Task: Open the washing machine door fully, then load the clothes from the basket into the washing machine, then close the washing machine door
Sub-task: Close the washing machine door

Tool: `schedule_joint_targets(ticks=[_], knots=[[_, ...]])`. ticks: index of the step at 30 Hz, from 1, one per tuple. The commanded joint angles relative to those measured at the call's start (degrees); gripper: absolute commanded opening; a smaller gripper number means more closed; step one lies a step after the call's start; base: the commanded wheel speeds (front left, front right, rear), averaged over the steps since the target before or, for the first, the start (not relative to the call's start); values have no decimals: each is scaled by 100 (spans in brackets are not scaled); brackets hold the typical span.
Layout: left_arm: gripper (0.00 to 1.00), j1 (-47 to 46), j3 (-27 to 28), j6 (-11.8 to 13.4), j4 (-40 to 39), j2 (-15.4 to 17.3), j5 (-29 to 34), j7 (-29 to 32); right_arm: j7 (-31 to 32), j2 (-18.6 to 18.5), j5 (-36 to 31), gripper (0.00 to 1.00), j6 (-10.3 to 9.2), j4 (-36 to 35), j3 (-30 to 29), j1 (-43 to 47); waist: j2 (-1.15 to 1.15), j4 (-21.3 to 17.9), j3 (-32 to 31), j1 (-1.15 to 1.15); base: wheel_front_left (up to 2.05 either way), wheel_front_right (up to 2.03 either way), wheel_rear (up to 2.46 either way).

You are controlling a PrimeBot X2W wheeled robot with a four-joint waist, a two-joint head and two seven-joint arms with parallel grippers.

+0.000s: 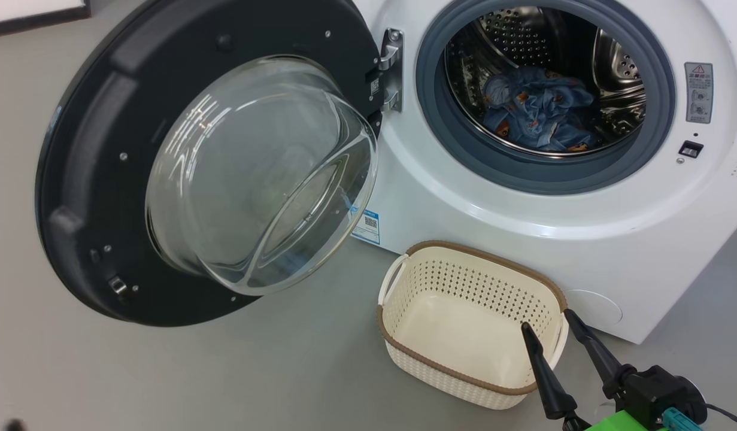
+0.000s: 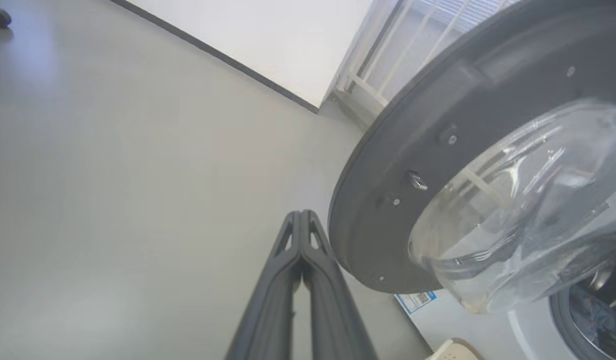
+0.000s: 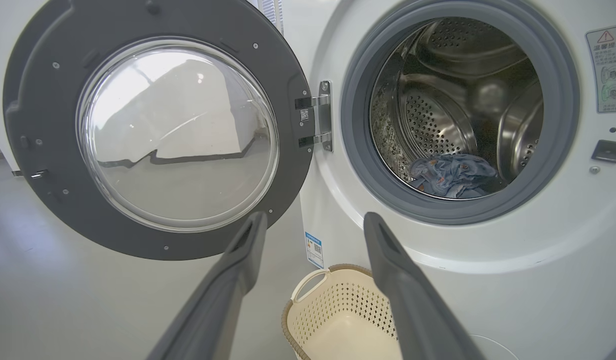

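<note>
Closing the washing machine door [image 1: 99,179] is the step left, I judge: the clothes [image 1: 539,111] lie in the drum of the washing machine [image 1: 524,209], and the basket [image 1: 458,281] on the floor holds nothing. My left gripper [image 2: 301,220], fingers pressed together, sits just beside the door's free edge. I should get behind that rim and push in one steady arc. My right gripper [image 1: 548,320], spread wide over the basket, should keep out of the door's path.

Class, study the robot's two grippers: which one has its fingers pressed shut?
The left gripper: its two fingers meet at the tips, holding nothing, beside the washing machine door. The right gripper's fingers stand wide apart.
</note>
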Motion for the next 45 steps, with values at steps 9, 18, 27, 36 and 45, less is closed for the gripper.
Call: schedule_joint_targets(ticks=[9,18,27,36,45], knots=[[0,-1561,2076,27,-220,632,-2662,889,-26,9,-11,100,9,-145,158,-118,0,30,46,0,0,0,0],[0,-3289,2756,89,1397,2052,-3775,1607,-26,-54,-28,100,9,-145,140,-68,0,21,166,0,0,0,0],[0,-4551,2583,-85,2897,2568,-4077,1866,-26,-133,-66,100,9,-162,131,-1,0,-174,375,0,0,0,0],[0,-5073,2602,-552,3900,2697,-4294,1976,-26,-346,-82,100,9,-179,124,-151,0,-532,729,0,0,0,0],[0,-5371,2579,-951,4484,2673,-4515,2305,-26,-496,-87,100,9,-203,124,-291,0,-720,974,0,0,0,0]])
